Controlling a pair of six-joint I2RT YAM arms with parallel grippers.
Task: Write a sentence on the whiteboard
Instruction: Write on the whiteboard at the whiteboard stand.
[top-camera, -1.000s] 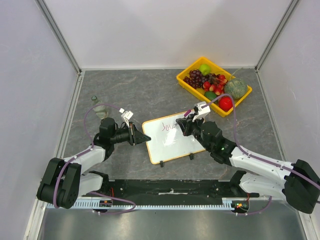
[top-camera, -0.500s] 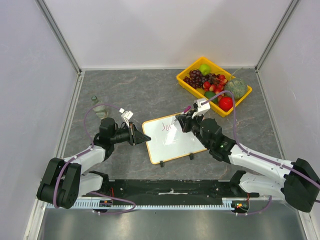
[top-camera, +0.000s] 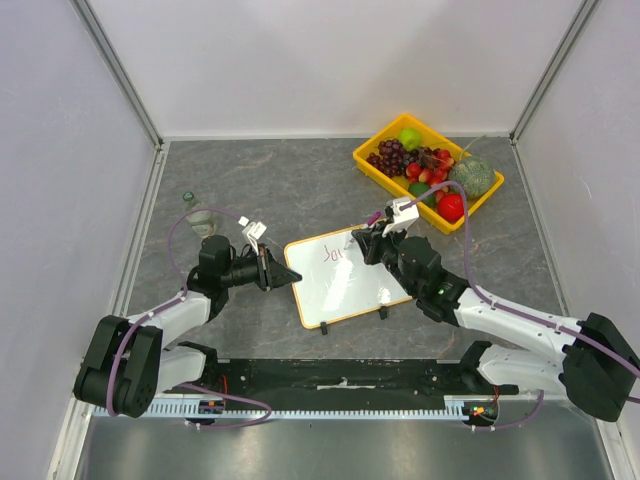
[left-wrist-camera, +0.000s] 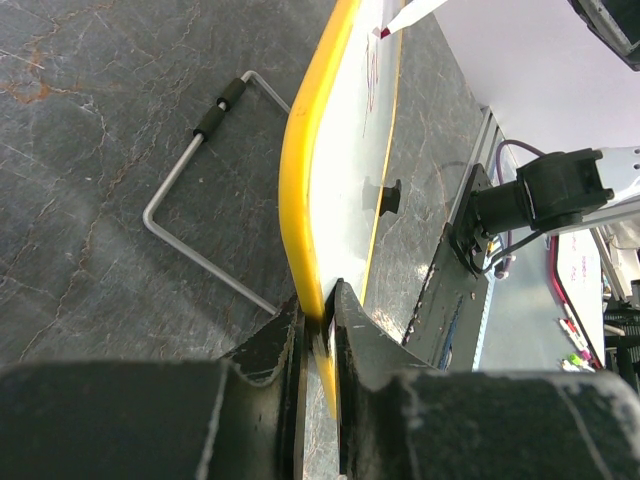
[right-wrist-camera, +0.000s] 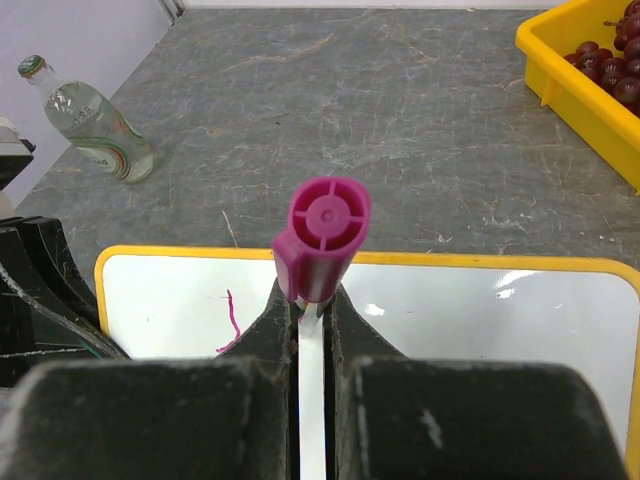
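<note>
Filling the yellow tray (top-camera: 380, 174) at the far right of the table are dark grapes (top-camera: 392, 155), a green apple (top-camera: 410, 137), a red fruit (top-camera: 451, 207) and a green melon (top-camera: 472, 177). Smaller red fruits among them cannot be named. A capped clear bottle (top-camera: 203, 215) is seen far left; its fill cannot be judged. The whiteboard (top-camera: 345, 285) is propped up between the arms, its left edge pinched in the left gripper (left-wrist-camera: 322, 315). A pink marker (right-wrist-camera: 322, 235) is clamped in the right gripper (right-wrist-camera: 310, 310), over the board's far edge. Of the sentence (top-camera: 335, 254), only a few red letters are seen near that edge, beside the right gripper and not readable. From the right wrist a single stroke is shown, and the marker's tip is hidden by the fingers (right-wrist-camera: 270, 400).
</note>
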